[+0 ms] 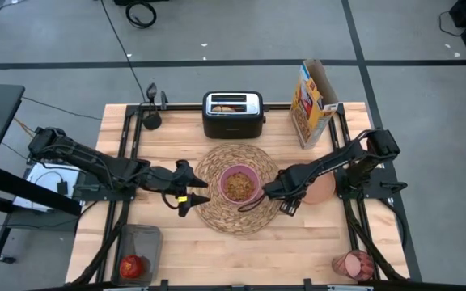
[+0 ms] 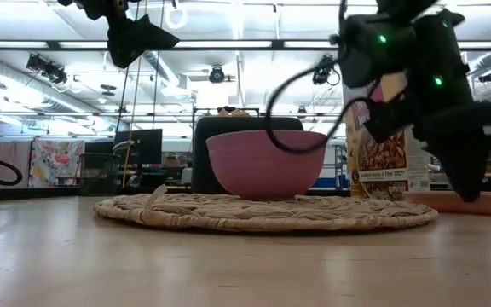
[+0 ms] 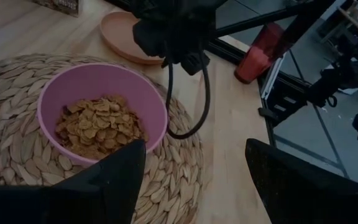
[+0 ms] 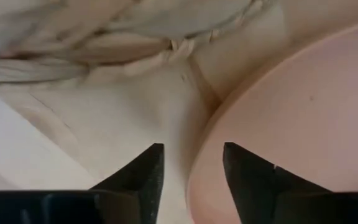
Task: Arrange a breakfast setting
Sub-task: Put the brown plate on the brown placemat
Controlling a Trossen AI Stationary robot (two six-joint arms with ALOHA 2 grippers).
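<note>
Round woven straw placemat at centre of pale wood-plank table; smooth pink bowl of cereal flakes on it. Salmon plate just right of mat. Right gripper low at plate rim, fingers narrowly apart. Left gripper wide, empty, above mat's left edge. Grey floor around.

On the surface are counted: one woven placemat, one pink bowl, one plate, one apple, one pink tumbler, one black toaster, one cereal box. Two arms are seen.
</note>
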